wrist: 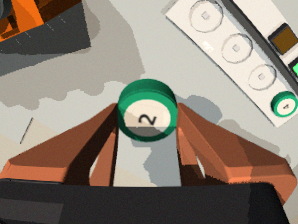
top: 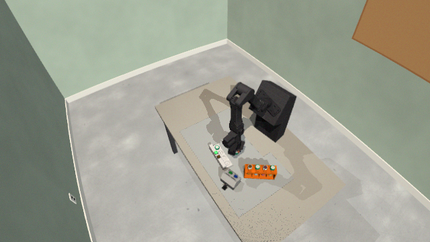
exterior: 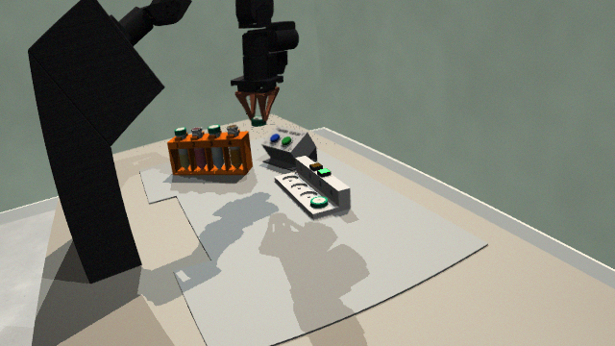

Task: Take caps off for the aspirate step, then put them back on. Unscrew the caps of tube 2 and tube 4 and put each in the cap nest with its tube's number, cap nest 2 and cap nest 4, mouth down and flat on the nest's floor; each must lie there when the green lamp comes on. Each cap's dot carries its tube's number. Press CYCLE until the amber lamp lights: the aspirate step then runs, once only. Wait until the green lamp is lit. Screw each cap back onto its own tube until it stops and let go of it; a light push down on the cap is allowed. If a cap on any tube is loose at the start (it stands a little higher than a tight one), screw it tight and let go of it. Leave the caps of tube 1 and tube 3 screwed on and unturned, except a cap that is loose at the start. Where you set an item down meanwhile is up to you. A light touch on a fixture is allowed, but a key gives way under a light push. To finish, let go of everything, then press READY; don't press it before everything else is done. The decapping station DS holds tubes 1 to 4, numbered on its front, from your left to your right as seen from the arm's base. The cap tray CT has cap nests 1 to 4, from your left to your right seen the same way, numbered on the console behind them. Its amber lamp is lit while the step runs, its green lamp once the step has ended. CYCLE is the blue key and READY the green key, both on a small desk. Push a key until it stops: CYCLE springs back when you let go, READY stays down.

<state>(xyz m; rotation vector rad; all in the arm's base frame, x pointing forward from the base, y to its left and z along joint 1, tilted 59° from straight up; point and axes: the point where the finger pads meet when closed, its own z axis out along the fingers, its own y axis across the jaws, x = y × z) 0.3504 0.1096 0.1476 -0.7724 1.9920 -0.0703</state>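
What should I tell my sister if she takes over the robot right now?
Gripper: shut on cap 2, held above the mat between the cap tray and the tube rack.
The other green cap lies in the tray's end nest, presumably cap 4.
Done: both caps off, green lamp lit.
Left: screw cap 2 onto its open tube, do likewise with the other cap on the far open tube, let go, press READY.
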